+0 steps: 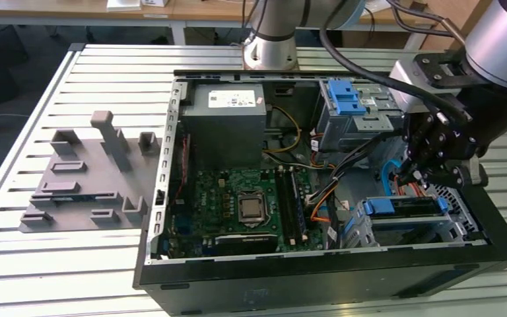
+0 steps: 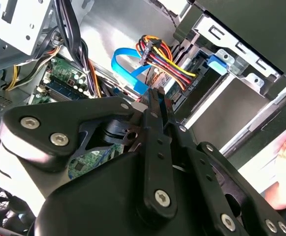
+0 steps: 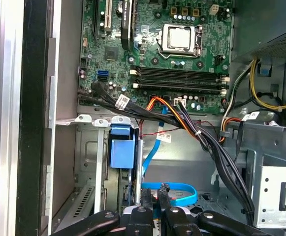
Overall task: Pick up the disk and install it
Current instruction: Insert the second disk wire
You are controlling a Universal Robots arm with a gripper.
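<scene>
The disk [image 1: 409, 207] lies flat in the lower drive cage at the case's front corner, on the exterior view's right, with its blue bracket [image 1: 377, 207] facing the motherboard. In the first wrist view the blue bracket [image 3: 121, 147] stands in the metal bay. My gripper [image 1: 410, 179] hangs just above the disk, apart from it. Its black fingertips [image 3: 146, 197] sit close together over a blue ribbon cable [image 3: 182, 191], with something between them. The second wrist view shows the fingers [image 2: 155, 105] close together in front of the bundled wires.
The open black computer case [image 1: 324, 281] lies on a slatted metal table [image 1: 60, 264]. Inside are the grey power supply box [image 1: 227, 125], the motherboard [image 1: 236, 208], an upper drive cage with a blue latch [image 1: 345, 99] and loose cable bundles [image 3: 202, 135]. A grey fixture plate [image 1: 86, 178] lies on the exterior view's left.
</scene>
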